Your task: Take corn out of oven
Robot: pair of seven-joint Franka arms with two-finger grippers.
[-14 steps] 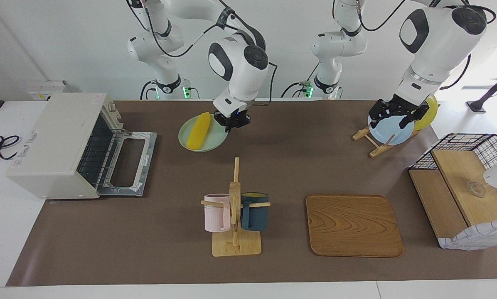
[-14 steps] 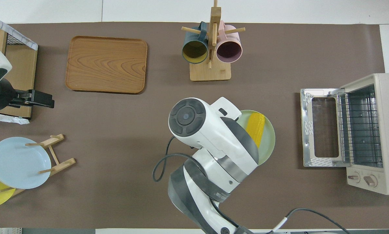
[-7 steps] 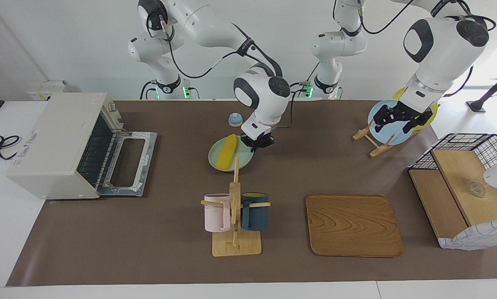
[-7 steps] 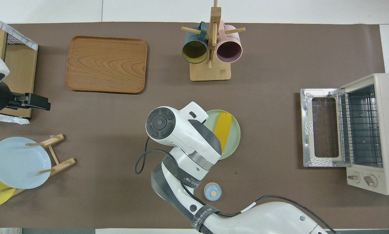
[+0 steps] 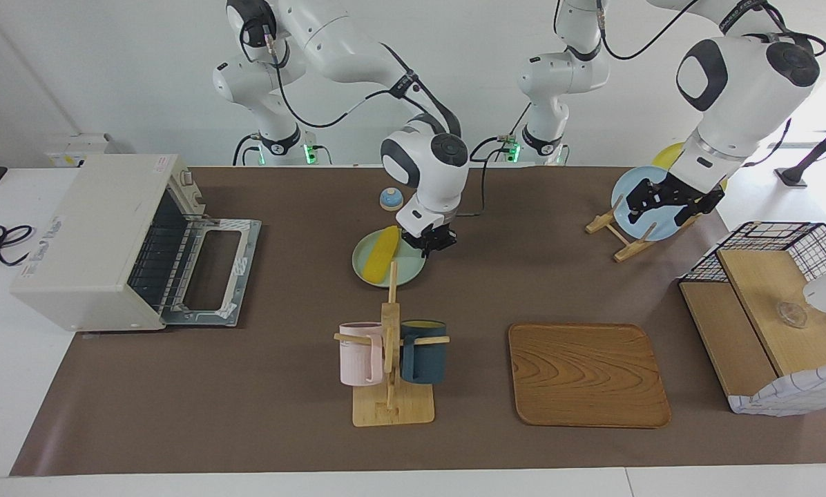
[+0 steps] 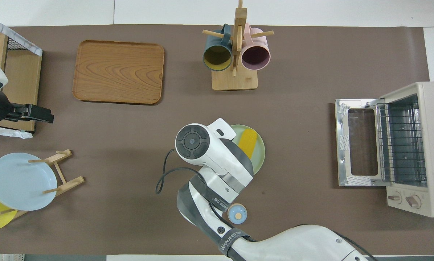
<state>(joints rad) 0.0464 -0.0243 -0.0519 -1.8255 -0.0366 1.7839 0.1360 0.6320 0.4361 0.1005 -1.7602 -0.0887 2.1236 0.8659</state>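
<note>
Corn (image 5: 381,253) out of oven (image 5: 102,241), on green plate (image 5: 405,275) mid-table.

Plate sat well apart from the oven, whose door hung open, rack bare. Right gripper (image 5: 432,243) was pinched on the plate rim; release was left. Left gripper (image 5: 668,200) waited wide by the wooden box's edge. Facing view showed the grip; overhead hid it under the wrist.
</note>
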